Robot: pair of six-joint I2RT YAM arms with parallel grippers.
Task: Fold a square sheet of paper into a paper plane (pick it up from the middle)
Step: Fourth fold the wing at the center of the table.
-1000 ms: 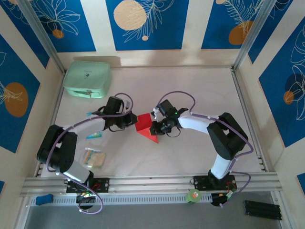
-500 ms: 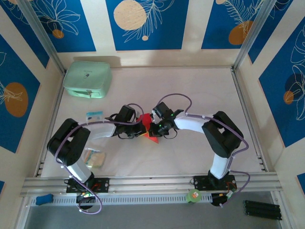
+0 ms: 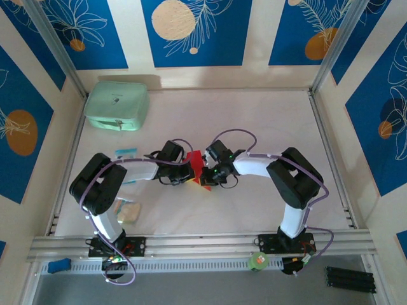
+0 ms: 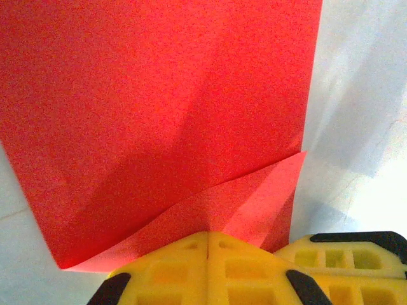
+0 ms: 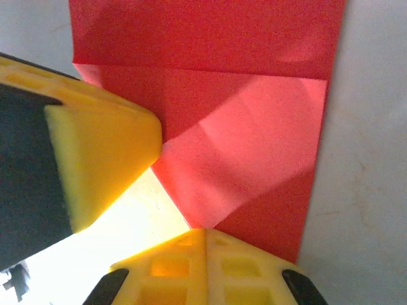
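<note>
The square sheet of paper [image 3: 196,164] is bright red and partly folded, lying beneath both grippers at the table's middle. My left gripper [image 3: 189,170] comes in from the left and my right gripper [image 3: 208,173] from the right, their tips nearly touching. In the left wrist view the left gripper [image 4: 208,236] is shut, and a diagonal crease of the sheet [image 4: 159,108] runs into its seam. The right gripper [image 5: 205,232] is also shut, at the tip of a folded triangular flap [image 5: 254,159]. The left gripper's yellow finger [image 5: 102,152] presses close beside that flap.
A mint-green case [image 3: 116,105] lies at the back left. Two small packets [image 3: 125,154] [image 3: 125,210] lie on either side of the left forearm. A green roll [image 3: 258,260] sits on the front rail. Metal frame posts and patterned walls enclose the white table [image 3: 254,114].
The left gripper has swung right to the sheet and both grippers have closed in on it. The sheet now looks narrower between them.
</note>
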